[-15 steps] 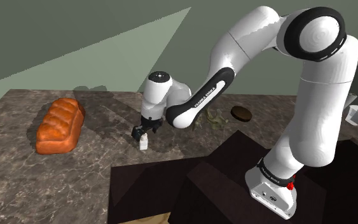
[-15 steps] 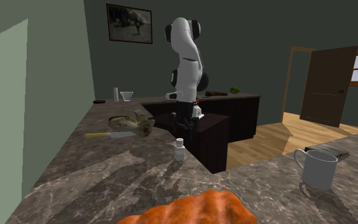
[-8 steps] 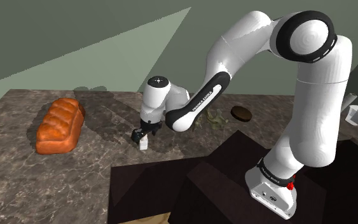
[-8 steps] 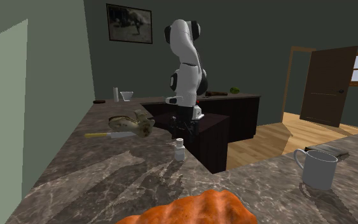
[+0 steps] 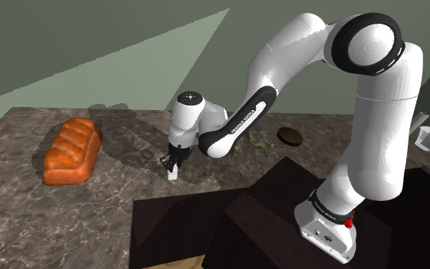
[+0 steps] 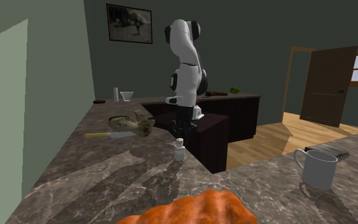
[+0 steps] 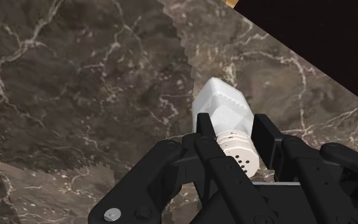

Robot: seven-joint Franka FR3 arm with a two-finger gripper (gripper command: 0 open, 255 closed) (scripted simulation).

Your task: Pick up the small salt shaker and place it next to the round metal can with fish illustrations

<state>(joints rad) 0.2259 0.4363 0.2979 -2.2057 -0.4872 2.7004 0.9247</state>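
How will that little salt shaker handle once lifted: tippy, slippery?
Probably rigid and light: the salt shaker is small, with a hard-looking white body. Likely a bit slippery: the pincer clasps only its round perforated cap, so it might twist or slide. Possibly tippy when set down on the countertop, since it stands taller than it is wide.

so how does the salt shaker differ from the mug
The salt shaker looks far smaller than the mug. The shaker has a perforated cap; the mug is open-topped with a handle. The gripper clasps the shaker; the mug stands free. Both are white and upright on the counter.
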